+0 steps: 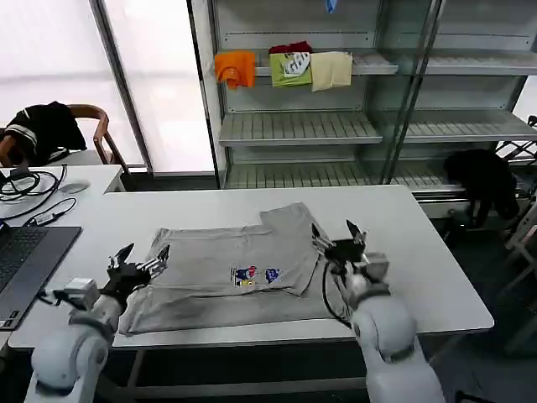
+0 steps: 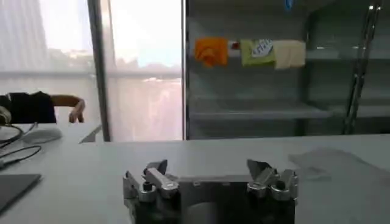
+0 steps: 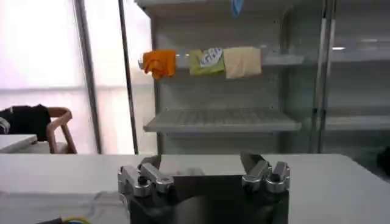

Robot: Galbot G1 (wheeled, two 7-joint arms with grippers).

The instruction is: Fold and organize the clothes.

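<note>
Head view: from high above the near edge of the white rectangular tabletop, angled forward and down, taking in the whole top, both arms, and at twelve o'clock the grey metal slatted shelving unit.

Left wrist view: set low, just behind the left end effector, close to the tabletop, facing level toward the shelving.

Right wrist view: likewise low and level behind the right end effector.

Shared by all three: the orange, green and cream cloths hung on the upper shelf.
</note>
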